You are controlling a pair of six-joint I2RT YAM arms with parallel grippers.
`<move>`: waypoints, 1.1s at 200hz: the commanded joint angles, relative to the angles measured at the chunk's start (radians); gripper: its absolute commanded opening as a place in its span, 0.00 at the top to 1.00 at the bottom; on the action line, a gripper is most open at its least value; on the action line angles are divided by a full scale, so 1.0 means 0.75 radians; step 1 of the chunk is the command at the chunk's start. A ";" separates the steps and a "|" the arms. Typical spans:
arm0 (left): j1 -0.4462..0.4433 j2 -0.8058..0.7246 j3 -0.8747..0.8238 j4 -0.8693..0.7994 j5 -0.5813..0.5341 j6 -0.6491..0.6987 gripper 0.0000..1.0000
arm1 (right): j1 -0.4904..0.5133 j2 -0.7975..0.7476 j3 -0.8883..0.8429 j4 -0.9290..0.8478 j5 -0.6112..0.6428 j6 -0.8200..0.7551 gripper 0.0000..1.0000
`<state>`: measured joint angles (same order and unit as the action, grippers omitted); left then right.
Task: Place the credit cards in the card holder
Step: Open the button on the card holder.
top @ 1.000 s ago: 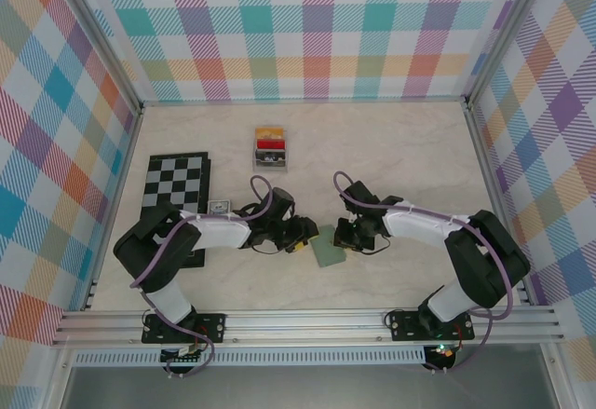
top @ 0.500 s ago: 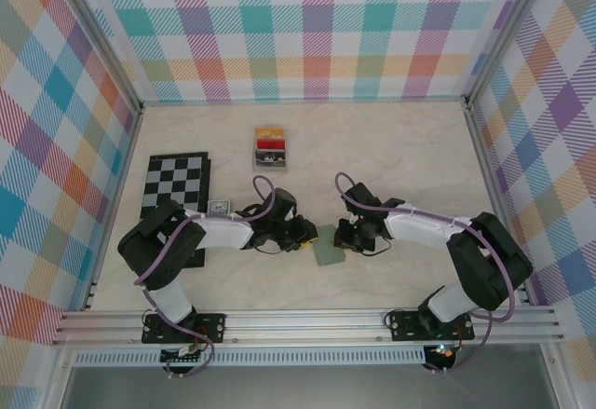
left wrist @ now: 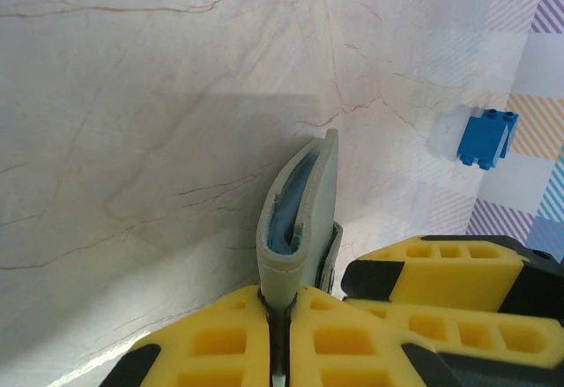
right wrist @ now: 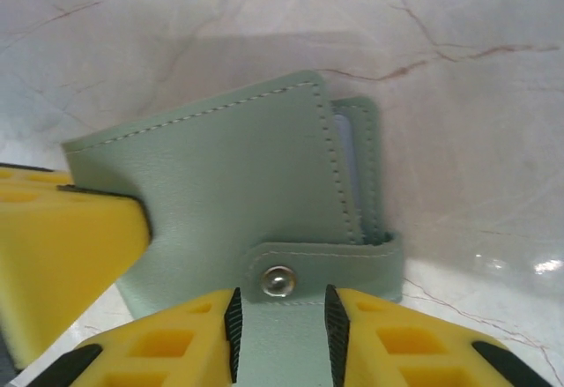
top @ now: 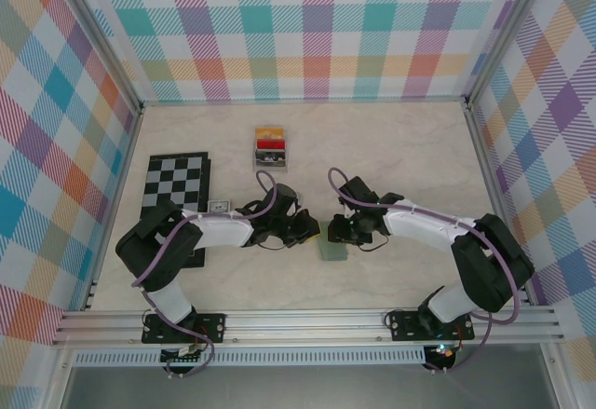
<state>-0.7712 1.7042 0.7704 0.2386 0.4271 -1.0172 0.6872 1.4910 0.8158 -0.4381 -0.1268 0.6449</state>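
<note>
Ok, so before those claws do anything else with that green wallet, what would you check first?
1. Grip of the left claw on the sage-green soft bifold card holder: ok, pinched shut on its edge.
2. Grip of the right claw: cannot tell; the snap strap lies between its jaws.
3. Holder opened for cards: not ok, the strap looks fastened across the cover.
4. Card in a claw: not ok; the red and orange plastic cards sit in the clear tray farther back.
</note>
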 commanded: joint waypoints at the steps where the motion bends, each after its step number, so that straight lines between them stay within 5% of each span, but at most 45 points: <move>1: -0.020 -0.043 0.032 -0.003 0.023 0.025 0.93 | 0.026 0.032 0.044 -0.012 0.014 -0.056 0.64; 49: -0.021 -0.057 0.035 0.017 0.041 0.022 0.95 | 0.060 0.136 0.066 -0.047 0.108 -0.080 0.54; 100: -0.018 -0.076 0.050 -0.126 0.042 0.107 1.00 | 0.086 0.189 0.096 -0.255 0.496 0.025 0.78; 220: -0.013 -0.061 0.030 -0.308 0.028 0.261 1.00 | -0.033 0.093 0.032 -0.230 0.430 -0.026 0.84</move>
<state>-0.7765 1.6836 0.7956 0.0792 0.4366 -0.8501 0.6815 1.5799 0.8692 -0.5510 0.1520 0.6445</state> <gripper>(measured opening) 0.039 0.155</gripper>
